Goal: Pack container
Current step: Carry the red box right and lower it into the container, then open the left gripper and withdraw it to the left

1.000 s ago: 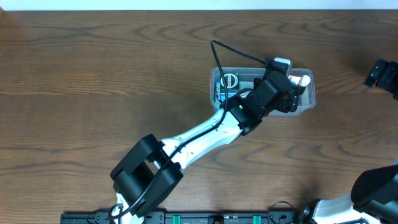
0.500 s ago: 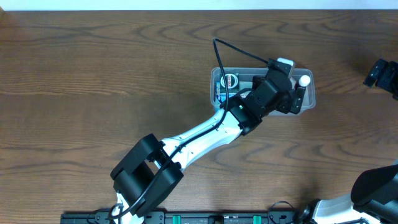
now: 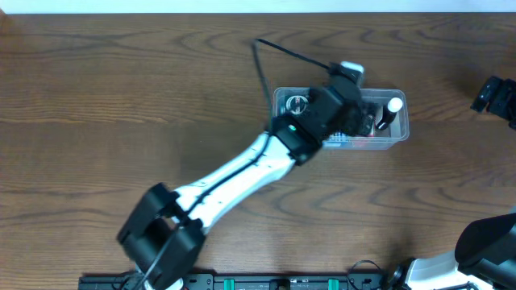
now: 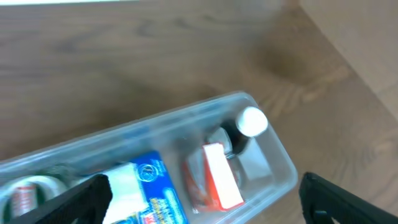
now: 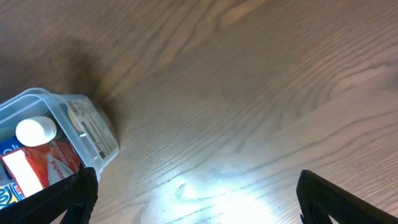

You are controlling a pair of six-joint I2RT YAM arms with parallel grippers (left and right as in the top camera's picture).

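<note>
The clear container lies lengthwise at the table's far middle right. It holds a white-capped black bottle, a red box, a blue and white packet and a tape roll. My left gripper hovers over the container's middle. In the left wrist view the left gripper is open and empty above the container, with the bottle at its end. My right gripper is far right, and in the right wrist view it is open over bare wood, with the container to its left.
The left arm stretches from the near edge diagonally up to the container, with a black cable looping above it. Dark wood table lies all around. The right arm's base shows at the near right corner.
My left gripper has moved left from the container's right end toward its middle. The red box has been let go and the white-capped bottle now lies uncovered at the right end.
</note>
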